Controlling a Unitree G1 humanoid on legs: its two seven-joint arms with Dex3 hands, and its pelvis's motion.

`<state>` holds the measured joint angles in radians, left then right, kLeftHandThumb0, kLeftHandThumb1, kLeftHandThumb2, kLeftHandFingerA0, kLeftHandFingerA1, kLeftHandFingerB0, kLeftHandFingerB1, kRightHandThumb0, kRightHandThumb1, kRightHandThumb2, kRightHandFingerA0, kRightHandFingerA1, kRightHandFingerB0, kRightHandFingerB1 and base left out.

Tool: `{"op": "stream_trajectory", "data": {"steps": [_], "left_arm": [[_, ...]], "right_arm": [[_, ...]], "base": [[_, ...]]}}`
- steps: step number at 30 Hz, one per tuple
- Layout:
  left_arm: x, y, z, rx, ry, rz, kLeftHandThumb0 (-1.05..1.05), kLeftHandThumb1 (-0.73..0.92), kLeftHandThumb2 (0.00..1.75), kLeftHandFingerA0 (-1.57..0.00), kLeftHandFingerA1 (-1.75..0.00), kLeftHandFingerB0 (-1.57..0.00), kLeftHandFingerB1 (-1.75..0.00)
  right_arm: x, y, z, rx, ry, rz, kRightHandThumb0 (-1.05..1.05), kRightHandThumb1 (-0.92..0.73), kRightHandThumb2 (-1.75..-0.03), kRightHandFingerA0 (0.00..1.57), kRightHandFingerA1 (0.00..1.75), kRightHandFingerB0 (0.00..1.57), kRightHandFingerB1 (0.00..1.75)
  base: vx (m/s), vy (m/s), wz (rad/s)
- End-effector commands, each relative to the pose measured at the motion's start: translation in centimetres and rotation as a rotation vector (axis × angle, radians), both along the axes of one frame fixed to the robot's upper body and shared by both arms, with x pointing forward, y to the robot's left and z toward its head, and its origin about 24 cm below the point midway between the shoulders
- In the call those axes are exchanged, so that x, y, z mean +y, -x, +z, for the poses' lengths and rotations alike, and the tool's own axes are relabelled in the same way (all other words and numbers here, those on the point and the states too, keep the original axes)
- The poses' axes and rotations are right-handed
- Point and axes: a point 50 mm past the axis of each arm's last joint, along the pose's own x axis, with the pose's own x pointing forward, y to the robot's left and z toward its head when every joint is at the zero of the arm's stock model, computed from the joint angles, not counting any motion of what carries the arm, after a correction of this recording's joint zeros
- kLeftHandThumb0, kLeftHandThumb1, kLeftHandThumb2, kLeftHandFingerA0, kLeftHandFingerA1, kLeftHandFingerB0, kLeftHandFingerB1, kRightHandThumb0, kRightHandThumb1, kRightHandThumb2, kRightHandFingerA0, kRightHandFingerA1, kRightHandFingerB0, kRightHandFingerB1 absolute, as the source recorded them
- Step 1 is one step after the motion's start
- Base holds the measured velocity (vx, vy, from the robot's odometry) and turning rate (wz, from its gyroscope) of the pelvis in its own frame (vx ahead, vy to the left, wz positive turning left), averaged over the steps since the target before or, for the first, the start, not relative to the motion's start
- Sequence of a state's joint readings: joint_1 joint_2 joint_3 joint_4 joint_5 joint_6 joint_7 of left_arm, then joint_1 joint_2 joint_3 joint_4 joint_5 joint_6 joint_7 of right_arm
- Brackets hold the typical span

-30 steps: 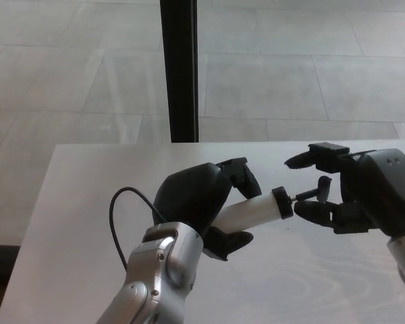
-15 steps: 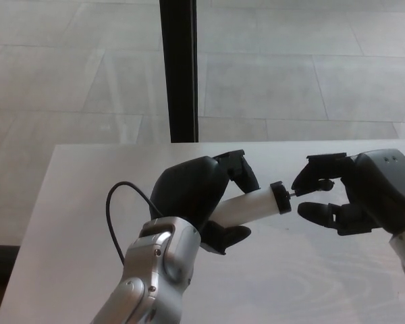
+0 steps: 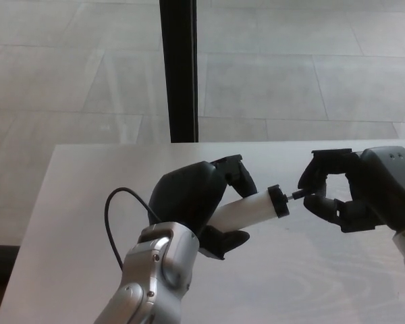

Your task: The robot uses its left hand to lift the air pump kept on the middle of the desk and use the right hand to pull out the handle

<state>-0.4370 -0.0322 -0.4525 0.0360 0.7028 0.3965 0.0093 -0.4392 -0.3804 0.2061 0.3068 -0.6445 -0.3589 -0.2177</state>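
the left hand (image 3: 192, 202) is wrapped around the body of the air pump (image 3: 250, 210), thumb and fingers closed round the white barrel so it sits lifted off the table (image 3: 74, 223), tilted with its black end cap pointing toward the robot's right. a thin black hose (image 3: 115, 219) loops out behind the left wrist and curls over the tabletop. the right hand (image 3: 354, 196) is at the cap end, its fingers curled in and pinched on the small dark handle (image 3: 305, 195) that pokes out of the cap; a short bit of thin rod shows between cap and fingers, so the handle looks barely drawn out, though the fingers cover most of it and how firm the pinch is can't really be made out.

risks from here, as i judge them: the handle is small against those thick fingers, so a pull could slip off it if the pinch is only on the tip. if the right hand pulls off the barrel's line, the rod could bind or bend. the left hand holds a smooth round barrel, and a hard tug could drag the pump through that hold or twist it. the trailing hose could snag on the left forearm.

no brand, label or writing is readable on the pump, the hands or the table.
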Motion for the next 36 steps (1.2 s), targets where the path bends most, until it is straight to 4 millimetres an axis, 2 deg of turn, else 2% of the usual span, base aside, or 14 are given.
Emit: {"op": "stream_trajectory", "data": {"steps": [1,2,6,7,11,13,14,18,19,21,23,32,33,36], "left_arm": [[0.6,0.2,-0.3,-0.002,0.015,0.022,-0.24,0.47,1.18,-1.21,-1.42,-0.99,-1.27],[0.8,0.3,-0.5,0.008,0.013,0.023,-0.24,0.48,1.18,-1.2,-1.42,-0.99,-1.27],[1.1,0.5,-0.8,0.026,0.032,0.037,-0.24,0.49,1.17,-1.22,-1.43,-1.0,-1.28],[1.2,0.5,-0.8,0.027,0.034,0.037,-0.24,0.49,1.17,-1.22,-1.43,-0.99,-1.28],[0.9,0.4,-0.3,0.006,0.04,0.026,-0.24,0.47,1.18,-1.2,-1.42,-1.0,-1.28],[0.7,0.3,0.0,-0.002,0.051,0.022,-0.17,0.47,1.23,-0.91,-1.75,-0.78,-1.59],[0.7,0.2,0.2,-0.004,0.039,0.02,-0.18,0.48,1.23,-0.89,-1.75,-0.77,-1.59],[0.5,-0.1,1.4,-0.051,0.049,0.027,-0.23,0.46,1.17,-1.21,-1.42,-0.99,-1.26],[0.6,-0.1,1.6,-0.075,0.041,0.026,-0.14,0.43,1.22,-0.9,-1.75,-0.8,-1.53],[0.6,-0.2,2.2,-0.102,0.054,0.022,-0.2,0.43,1.18,-1.23,-1.43,-1.03,-1.29],[0.6,-0.3,2.9,-0.102,0.065,0.024,-0.15,0.46,1.21,-0.92,-1.75,-0.76,-1.6],[0.4,0.2,3.3,-0.106,0.098,0.014,-0.13,0.44,1.22,-0.87,-1.75,-0.8,-1.5],[0.4,0.3,3.2,-0.115,0.097,0.006,-0.19,0.45,1.17,-1.2,-1.4,-1.0,-1.25],[0.6,0.6,2.8,-0.102,0.117,0.012,-0.12,0.43,1.23,-0.93,-1.75,-0.76,-1.64]], "right_arm": [[-0.1,-0.1,0.4,-0.04,-0.062,-0.005,-0.29,-0.55,-1.04,1.08,1.72,0.89,1.11],[-0.1,-0.1,0.5,-0.044,-0.068,-0.005,-0.35,-0.52,-1.13,1.27,1.36,0.93,1.05],[-0.2,-0.1,0.8,-0.052,-0.069,-0.019,-0.35,-0.52,-1.13,1.27,1.36,0.93,1.06],[-0.2,-0.2,0.8,-0.054,-0.07,-0.018,-0.28,-0.5,-1.11,1.05,1.75,0.88,1.23],[-0.2,-0.2,0.7,-0.041,-0.066,-0.018,-0.26,-0.52,-1.16,1.03,1.75,0.84,1.34],[-0.2,-0.2,0.7,-0.033,-0.07,-0.017,-0.31,-0.55,-1.17,1.24,1.37,0.9,1.1],[-0.2,-0.2,0.6,-0.021,-0.076,-0.019,-0.21,-0.54,-1.17,1.02,1.75,0.81,1.35],[-0.4,-0.3,0.7,-0.013,-0.075,-0.025,-0.19,-0.47,-1.24,0.95,1.74,0.8,1.44],[-0.5,-0.4,0.7,-0.009,-0.076,-0.029,-0.19,-0.44,-1.27,0.96,1.74,0.82,1.44],[-0.4,-0.4,0.7,-0.006,-0.076,-0.029,-0.21,-0.4,-1.32,0.99,1.75,0.85,1.43],[-0.4,-0.3,0.7,-0.001,-0.079,-0.029,-0.22,-0.39,-1.32,1.01,1.75,0.86,1.45],[-0.1,-0.5,0.8,-0.014,-0.077,-0.04,-0.31,-0.46,-1.22,1.28,1.41,1.0,1.21],[-0.1,-0.5,0.8,-0.018,-0.074,-0.042,-0.24,-0.38,-1.31,1.01,1.75,0.88,1.43],[-0.2,-0.6,1.0,-0.023,-0.075,-0.053,-0.25,-0.39,-1.31,1.02,1.75,0.87,1.43]], "base": [[0.0,0.0,0.0],[0.0,0.0,0.0],[0.0,0.0,0.0],[0.0,0.0,0.0],[0.0,0.0,0.0],[0.0,0.0,0.0],[0.0,0.0,0.0],[0.0,0.0,0.0],[0.0,0.0,0.0],[0.0,0.0,0.0],[0.0,0.0,0.0],[0.0,0.0,0.0],[0.0,0.0,0.0],[0.0,0.0,0.0]]}}
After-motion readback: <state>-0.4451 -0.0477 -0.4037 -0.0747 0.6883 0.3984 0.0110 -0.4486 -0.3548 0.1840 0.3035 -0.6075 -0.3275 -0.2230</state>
